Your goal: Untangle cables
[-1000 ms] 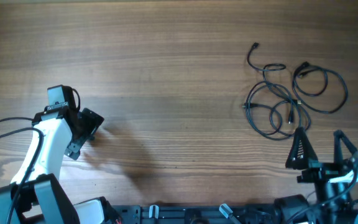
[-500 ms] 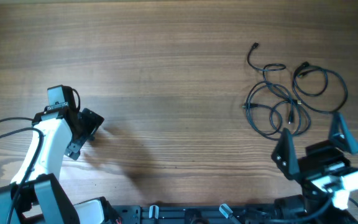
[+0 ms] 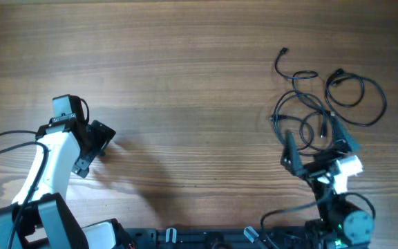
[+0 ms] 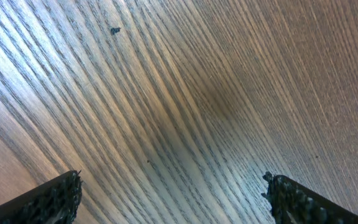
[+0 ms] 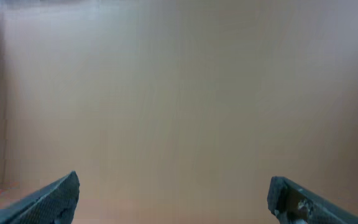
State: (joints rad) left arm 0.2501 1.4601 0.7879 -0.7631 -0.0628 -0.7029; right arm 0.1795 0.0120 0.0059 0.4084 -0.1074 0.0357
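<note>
Fingers [image 3: 290, 155] of the right gripper [image 3: 318, 146] are being held wide apart with nothing between them, poised at the near edge of the cables [image 3: 323, 111], which are lying in a loose tangle of overlapping loops on the right side of the table [image 3: 199, 83]. In the right wrist view only a blurred pale surface is being shown between the 2 fingertips, so contact with a cord cannot be confirmed. The left gripper [image 3: 94, 149] is likewise being held spread and empty over bare wood at the near left, well apart from the cords. Nothing of the task is being judged as done: the loops are crossing one another, no plug end is being gripped, and every strand is yet to be drawn free and laid out separately
</note>
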